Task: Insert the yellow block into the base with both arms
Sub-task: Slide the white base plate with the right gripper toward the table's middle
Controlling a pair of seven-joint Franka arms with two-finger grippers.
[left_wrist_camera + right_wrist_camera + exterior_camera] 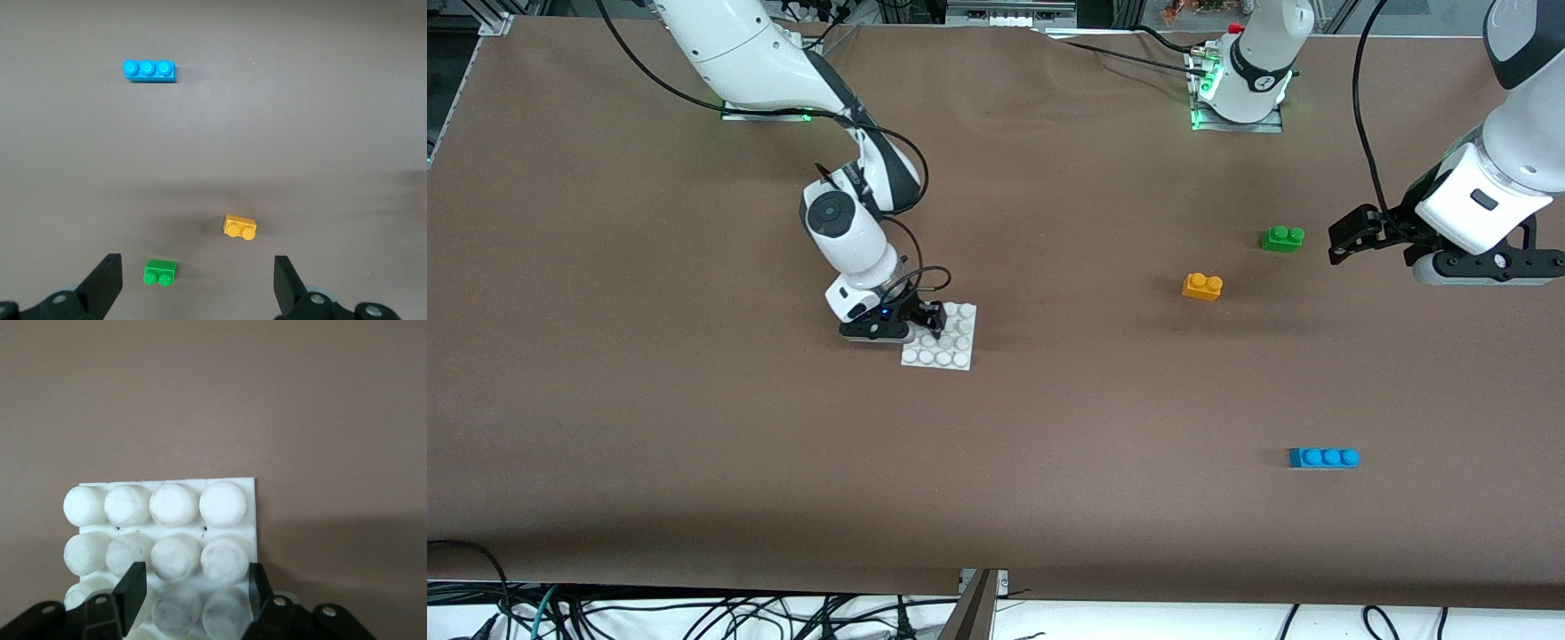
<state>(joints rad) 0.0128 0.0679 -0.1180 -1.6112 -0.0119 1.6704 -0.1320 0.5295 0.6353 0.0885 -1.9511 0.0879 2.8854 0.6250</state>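
Note:
The yellow block (1201,286) lies on the table, clear of both grippers; it also shows in the left wrist view (240,227). The white studded base (951,351) lies flat toward the right arm's end of the table. My right gripper (934,322) is down on the base's corner that is farthest from the front camera. In the right wrist view it (193,587) is shut on two columns of studs along one edge of the base (167,482). My left gripper (1336,244) is open and empty above the table beside the green brick, and its view (198,280) shows the same.
A green two-stud brick (1282,238) lies a little farther from the front camera than the yellow block, and it also shows in the left wrist view (160,272). A blue three-stud brick (1323,458) lies nearer the front camera, and the left wrist view (149,69) shows it too.

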